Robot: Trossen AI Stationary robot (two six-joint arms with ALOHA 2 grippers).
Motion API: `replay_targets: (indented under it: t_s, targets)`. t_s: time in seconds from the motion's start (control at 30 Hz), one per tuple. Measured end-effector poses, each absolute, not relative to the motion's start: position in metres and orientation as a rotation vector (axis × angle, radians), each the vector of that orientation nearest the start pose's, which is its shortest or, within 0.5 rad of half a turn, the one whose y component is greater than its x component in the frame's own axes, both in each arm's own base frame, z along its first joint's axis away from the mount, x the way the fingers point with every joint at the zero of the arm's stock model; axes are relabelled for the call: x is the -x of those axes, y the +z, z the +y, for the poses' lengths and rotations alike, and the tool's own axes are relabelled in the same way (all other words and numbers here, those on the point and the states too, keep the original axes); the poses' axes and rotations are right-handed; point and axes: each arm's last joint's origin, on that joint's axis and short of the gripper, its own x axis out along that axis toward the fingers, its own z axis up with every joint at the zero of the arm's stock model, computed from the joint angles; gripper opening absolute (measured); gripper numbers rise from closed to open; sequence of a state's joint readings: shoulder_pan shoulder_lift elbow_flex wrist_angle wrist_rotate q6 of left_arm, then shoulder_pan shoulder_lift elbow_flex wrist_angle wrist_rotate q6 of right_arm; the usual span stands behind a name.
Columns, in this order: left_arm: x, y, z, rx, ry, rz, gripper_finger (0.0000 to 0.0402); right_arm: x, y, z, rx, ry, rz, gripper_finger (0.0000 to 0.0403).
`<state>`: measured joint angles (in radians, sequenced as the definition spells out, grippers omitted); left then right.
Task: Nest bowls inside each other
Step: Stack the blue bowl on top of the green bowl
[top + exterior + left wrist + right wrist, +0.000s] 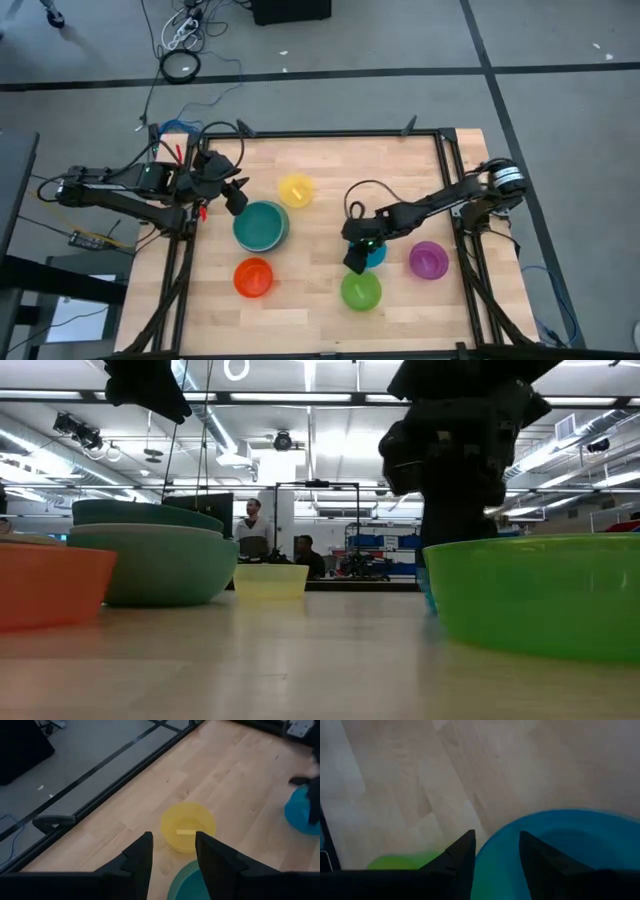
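Observation:
My right gripper [495, 842] stands open over the near-left rim of the blue bowl [375, 255], one finger outside the rim [492, 845] and one over the inside. The lime green bowl [361, 290] sits just nearer and the purple bowl [428, 259] to the right. The teal bowl [262, 224] rests inside the sage green bowl [160, 570]. The yellow bowl [188, 826] stands behind them and the orange bowl [253, 277] in front. My left gripper [174, 845] hangs open above the teal bowl's far-left edge.
A black frame [340, 133] runs around the wooden table. Bare wood lies in the middle between the two groups of bowls and along the near edge. In the low view people [253, 520] stand far off in the room behind.

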<state>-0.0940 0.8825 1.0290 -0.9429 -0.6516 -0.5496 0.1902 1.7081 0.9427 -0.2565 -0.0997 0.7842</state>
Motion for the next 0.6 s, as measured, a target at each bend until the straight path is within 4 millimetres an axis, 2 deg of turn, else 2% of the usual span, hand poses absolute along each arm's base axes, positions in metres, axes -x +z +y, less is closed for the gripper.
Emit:
replay_targets:
  t_s: [0.13, 0.23, 0.3, 0.43, 0.6]
  targets:
    - [-0.151, 0.338, 0.004, 0.202, 0.708, 0.573, 0.0156, -0.325, 0.137, 0.065, -0.641, -0.154, 1.099, 0.0135]
    - [-0.151, 0.338, 0.004, 0.201, 0.709, 0.575, 0.0156, -0.330, 0.137, 0.064, -0.625, -0.143, 1.085, 0.0120]
    - [-0.151, 0.338, 0.004, 0.201, 0.708, 0.575, 0.0157, -0.332, 0.139, 0.062, -0.597, -0.141, 1.079, 0.0097]
    - [-0.151, 0.338, 0.004, 0.199, 0.713, 0.570, 0.0156, -0.341, 0.153, 0.053, -0.493, -0.092, 1.075, 0.0019]
    - [-0.151, 0.340, 0.004, 0.187, 0.743, 0.549, 0.0156, -0.370, 0.196, 0.045, -0.313, -0.019, 0.931, 0.0002]
